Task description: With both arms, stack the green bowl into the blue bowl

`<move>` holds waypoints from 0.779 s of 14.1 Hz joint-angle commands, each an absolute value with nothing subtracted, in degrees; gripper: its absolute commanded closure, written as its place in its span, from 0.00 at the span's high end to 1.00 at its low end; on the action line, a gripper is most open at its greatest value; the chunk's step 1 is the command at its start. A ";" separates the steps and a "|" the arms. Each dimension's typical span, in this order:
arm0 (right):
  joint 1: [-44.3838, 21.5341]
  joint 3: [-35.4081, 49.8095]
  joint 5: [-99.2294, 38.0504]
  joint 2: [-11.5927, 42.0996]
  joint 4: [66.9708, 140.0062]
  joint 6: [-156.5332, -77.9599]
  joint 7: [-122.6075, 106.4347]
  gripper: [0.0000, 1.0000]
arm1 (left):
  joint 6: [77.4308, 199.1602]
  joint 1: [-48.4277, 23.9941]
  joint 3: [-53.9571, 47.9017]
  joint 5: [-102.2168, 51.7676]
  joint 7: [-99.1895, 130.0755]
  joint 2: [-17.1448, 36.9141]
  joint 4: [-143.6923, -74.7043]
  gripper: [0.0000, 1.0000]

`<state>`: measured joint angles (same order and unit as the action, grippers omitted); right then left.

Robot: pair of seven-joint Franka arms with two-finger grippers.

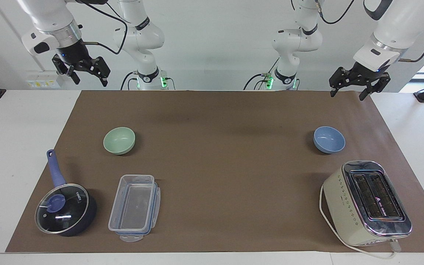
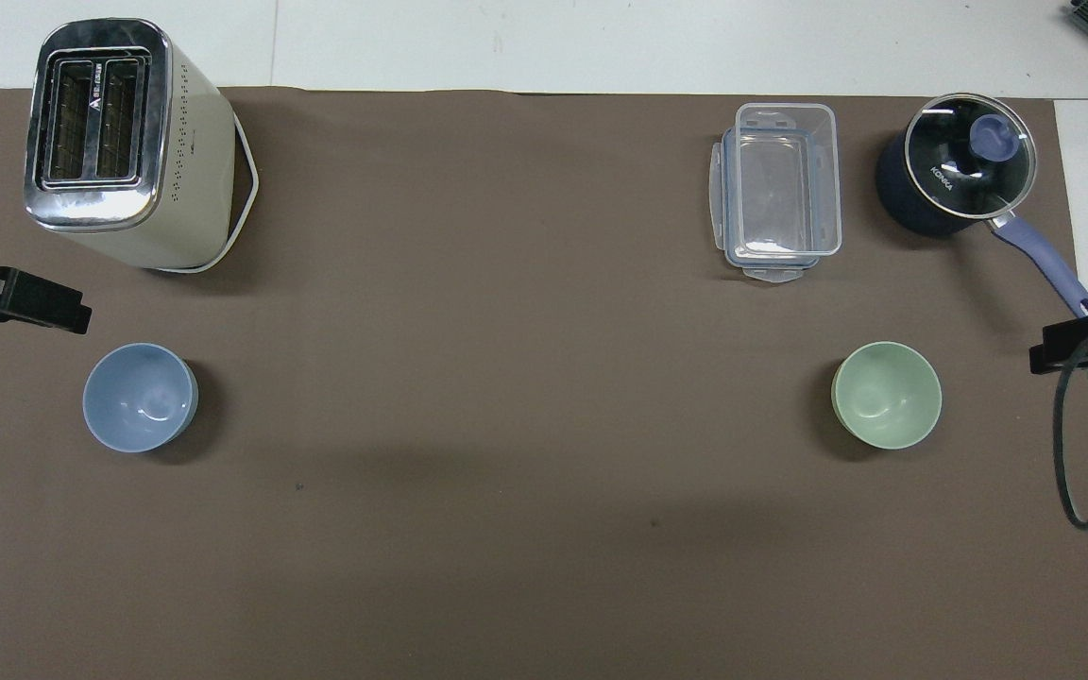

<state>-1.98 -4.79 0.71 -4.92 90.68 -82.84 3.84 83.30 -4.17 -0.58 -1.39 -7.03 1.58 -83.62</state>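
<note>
Green bowl (image 1: 119,140) sits near the right arm's end, well apart from the blue bowl (image 1: 329,139); both spread-fingered, empty grippers, right gripper (image 1: 82,72) and left gripper (image 1: 352,87), should descend squarely onto the rims.

Left pincer (image 1: 350,92) raised high at its own end of the surface, fingers spread, holding nothing. Right pincer (image 1: 88,77) likewise raised at its end, fingers spread, holding nothing. Both wrists angled downward.
</note>
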 commanded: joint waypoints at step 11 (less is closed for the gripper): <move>-1.93 -5.01 0.53 -5.27 90.62 -82.53 2.64 1.00 | 84.81 -3.17 0.09 -2.19 -8.86 -0.18 -87.44 1.00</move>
<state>-1.98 -4.79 0.71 -4.92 90.68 -82.84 3.84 83.36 -4.07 -0.39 -1.46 -7.22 1.57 -84.01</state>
